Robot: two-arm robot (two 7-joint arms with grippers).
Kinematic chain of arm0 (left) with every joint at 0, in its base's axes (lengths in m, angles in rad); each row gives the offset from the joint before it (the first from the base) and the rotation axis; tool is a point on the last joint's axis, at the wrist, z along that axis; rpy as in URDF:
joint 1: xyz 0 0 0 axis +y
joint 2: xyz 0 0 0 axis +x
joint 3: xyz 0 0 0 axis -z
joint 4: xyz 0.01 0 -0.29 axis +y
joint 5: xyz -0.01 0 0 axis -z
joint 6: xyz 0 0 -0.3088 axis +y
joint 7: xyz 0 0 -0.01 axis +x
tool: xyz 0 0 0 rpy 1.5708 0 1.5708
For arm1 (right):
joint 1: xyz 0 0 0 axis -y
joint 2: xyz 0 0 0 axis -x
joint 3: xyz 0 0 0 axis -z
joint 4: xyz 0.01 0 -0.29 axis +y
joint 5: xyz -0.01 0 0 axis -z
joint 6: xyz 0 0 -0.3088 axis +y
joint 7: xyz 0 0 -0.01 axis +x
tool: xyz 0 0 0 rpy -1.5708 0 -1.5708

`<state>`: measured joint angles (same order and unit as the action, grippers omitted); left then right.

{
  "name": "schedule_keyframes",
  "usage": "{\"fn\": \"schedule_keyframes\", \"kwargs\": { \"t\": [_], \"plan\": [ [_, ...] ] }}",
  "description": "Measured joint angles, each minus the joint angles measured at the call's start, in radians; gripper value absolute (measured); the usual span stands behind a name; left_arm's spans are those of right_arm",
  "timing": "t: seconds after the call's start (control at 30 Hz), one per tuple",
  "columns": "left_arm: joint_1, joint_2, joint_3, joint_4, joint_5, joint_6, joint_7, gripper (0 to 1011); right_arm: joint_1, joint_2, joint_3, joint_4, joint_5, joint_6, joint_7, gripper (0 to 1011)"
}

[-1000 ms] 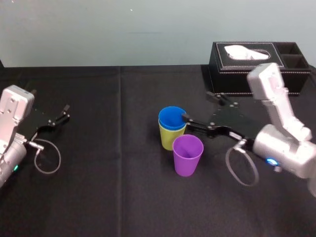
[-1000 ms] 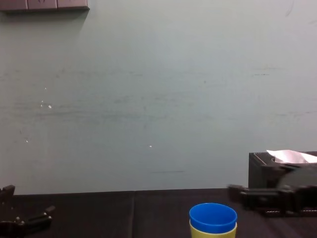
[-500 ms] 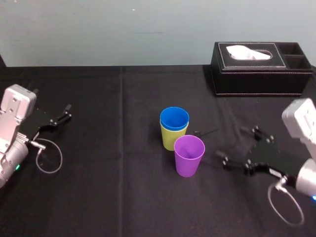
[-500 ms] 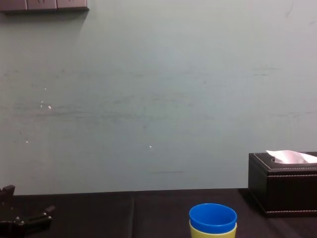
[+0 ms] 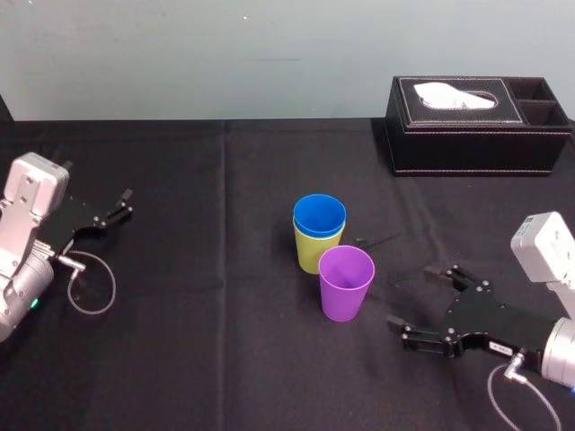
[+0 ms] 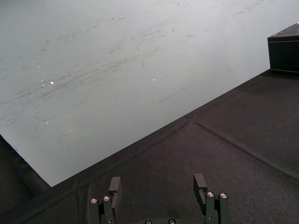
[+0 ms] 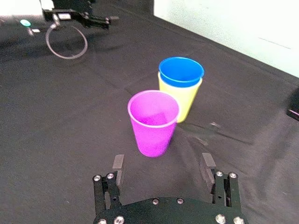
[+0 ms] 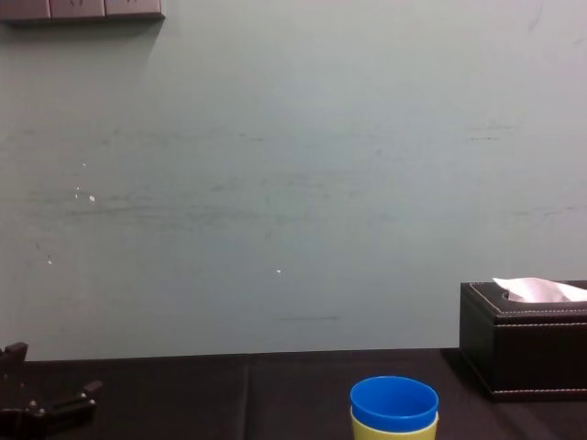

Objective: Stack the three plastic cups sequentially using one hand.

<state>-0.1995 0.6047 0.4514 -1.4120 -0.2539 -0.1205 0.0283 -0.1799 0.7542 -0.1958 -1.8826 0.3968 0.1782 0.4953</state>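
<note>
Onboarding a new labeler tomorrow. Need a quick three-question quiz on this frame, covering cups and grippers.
1. True or false: the blue cup sits nested inside the yellow-green cup.
2. The right gripper is: A) shut on the blue cup; B) open and empty, on the robot's right of the purple cup; C) lifting the yellow-green cup.
3. Which cup stands outside the stack?
Key: 1 true. 2 B. 3 the purple cup. Side note: the left gripper is parked, open, at the far left.

Nested cups [image 5: 314,244] at centre, lone cup [image 5: 346,285] just before them — tissue box [image 5: 476,126] behind, right
</note>
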Motion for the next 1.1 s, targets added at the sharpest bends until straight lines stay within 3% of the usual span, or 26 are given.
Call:
{"fn": "schedule_keyframes", "kwargs": {
  "t": [0.37,0.6,1.1],
  "plan": [
    [0.0,0.0,0.0,0.0,0.0,0.0,0.0,1011,0.032,-0.029,-0.064,0.033,0.036,-0.023,0.014,1003],
    [0.0,0.0,0.0,0.0,0.0,0.0,0.0,1011,0.062,-0.066,-0.103,0.072,0.058,-0.028,0.002,1003],
    [0.0,0.0,0.0,0.0,0.0,0.0,0.0,1011,0.12,-0.115,-0.152,0.137,0.042,-0.063,-0.022,1003]
  ]
}}
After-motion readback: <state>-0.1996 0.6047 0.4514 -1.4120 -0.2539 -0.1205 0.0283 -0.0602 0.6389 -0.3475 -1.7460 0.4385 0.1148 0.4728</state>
